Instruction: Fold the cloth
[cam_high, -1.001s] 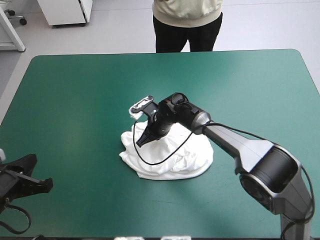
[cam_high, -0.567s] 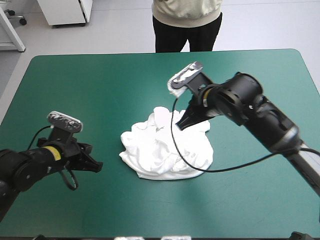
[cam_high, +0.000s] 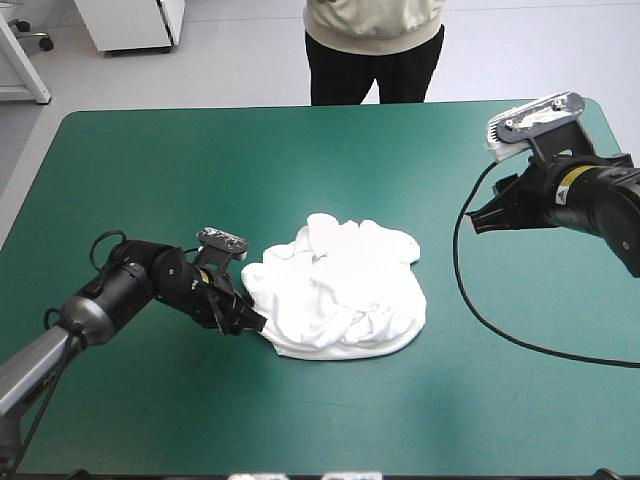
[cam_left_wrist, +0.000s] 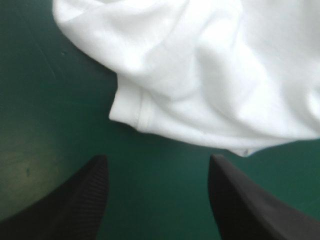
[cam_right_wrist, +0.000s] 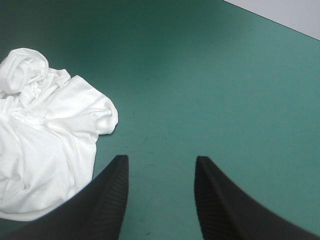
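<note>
T-shirt (cam_high: 340, 290) of white cloth, short-sleeved, heaped on teal-green counter (cam_high: 150, 170), black left gripper (cam_left_wrist: 157, 159) spread wide just short of its hem, right gripper (cam_right_wrist: 161, 158) wide too, well apart

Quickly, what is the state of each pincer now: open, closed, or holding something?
Left pincer: open, empty, the T-shirt just ahead of it.
Right pincer: open, empty, well clear of the T-shirt.
</note>
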